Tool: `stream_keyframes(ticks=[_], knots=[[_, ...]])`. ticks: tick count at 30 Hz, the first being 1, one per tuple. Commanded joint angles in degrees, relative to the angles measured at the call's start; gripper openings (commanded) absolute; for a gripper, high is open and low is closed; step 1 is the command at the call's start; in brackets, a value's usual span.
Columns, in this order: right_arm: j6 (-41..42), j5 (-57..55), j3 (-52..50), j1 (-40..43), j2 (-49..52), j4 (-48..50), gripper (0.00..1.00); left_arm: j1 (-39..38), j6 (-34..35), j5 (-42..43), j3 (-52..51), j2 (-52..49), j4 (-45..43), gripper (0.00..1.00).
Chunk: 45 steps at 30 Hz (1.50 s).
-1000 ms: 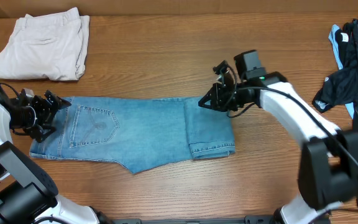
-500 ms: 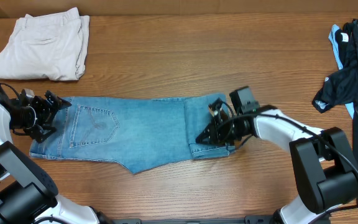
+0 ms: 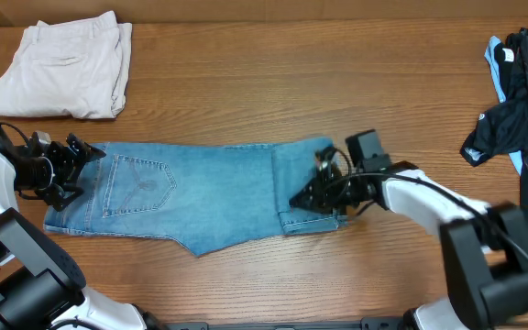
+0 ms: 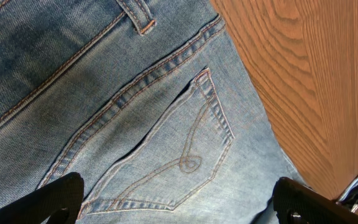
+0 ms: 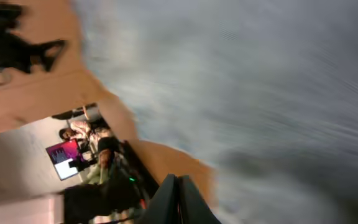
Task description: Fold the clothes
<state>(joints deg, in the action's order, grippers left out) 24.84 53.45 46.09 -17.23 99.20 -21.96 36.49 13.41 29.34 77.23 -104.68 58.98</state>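
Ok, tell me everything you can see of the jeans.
The jeans are light blue, faded denim, lying flat on the table, waist to the left, legs folded back over at the right, hemmed cuff up. A back pocket with curled tan stitching and a belt loop show. The open left end effector is at the waist end; the right end effector, apparently shut, sits at the fold.

The right wrist view is blurred in part: the jeans (image 5: 247, 81) are a grey-blue smear without seams. The right tool (image 5: 179, 190) is cut by the bottom edge, so whether it pinches cloth cannot be told. From overhead it hides part of the folded cuff end, and the left tool (image 3: 81, 165) covers the waistband edge. The black garment (image 3: 525, 92) runs off the right edge, its lettering too small to read.
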Motion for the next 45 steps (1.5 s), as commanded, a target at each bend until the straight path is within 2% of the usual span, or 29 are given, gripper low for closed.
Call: stream_keyframes(ticks=[1, 8, 13, 16, 24, 30, 33, 36, 41, 45], knots=[[0.48, 1.60, 3.91, 0.24, -7.74, 0.87, 0.06, 0.17, 0.11, 0.07, -0.26, 0.55, 0.13, 1.00], [0.74, 1.51, 1.70, -0.57, -3.08, -0.55, 0.05, 0.17, 0.15, 0.09, -0.26, 0.55, 0.09, 1.00], [7.02, 2.25, 0.74, -0.81, 5.81, 0.07, 0.04, 0.17, 0.13, 0.09, -0.26, 0.55, 0.13, 1.00], [9.05, 3.19, 0.74, -0.81, 7.91, 1.03, 0.04, 0.17, 0.13, 0.07, -0.26, 0.55, 0.11, 1.00], [9.90, 3.28, 1.22, -0.26, 5.92, 4.09, 0.04, 0.17, 0.11, 0.07, -0.26, 0.55, -0.28, 1.00], [9.44, 3.19, 3.32, 2.36, -5.16, 3.93, 0.04, 0.17, 0.11, 0.07, -0.26, 0.55, -0.33, 1.00], [7.06, 2.49, 3.72, 7.23, -10.16, 3.43, 0.11, 0.17, 0.11, 0.07, -0.26, 0.55, -0.35, 1.00], [1.49, 2.05, 3.72, 14.10, -12.57, 0.57, 0.28, 0.17, 0.11, 0.07, -0.26, 0.55, -0.31, 1.00], [-13.42, 0.22, 3.72, 23.91, -11.93, -7.30, 0.46, 0.17, 0.13, 0.07, -0.26, 0.55, -0.44, 1.00], [-24.44, -5.29, 3.72, 26.32, -10.88, -11.56, 0.63, 0.17, 0.13, 0.09, -0.26, 0.55, -0.52, 1.00]])
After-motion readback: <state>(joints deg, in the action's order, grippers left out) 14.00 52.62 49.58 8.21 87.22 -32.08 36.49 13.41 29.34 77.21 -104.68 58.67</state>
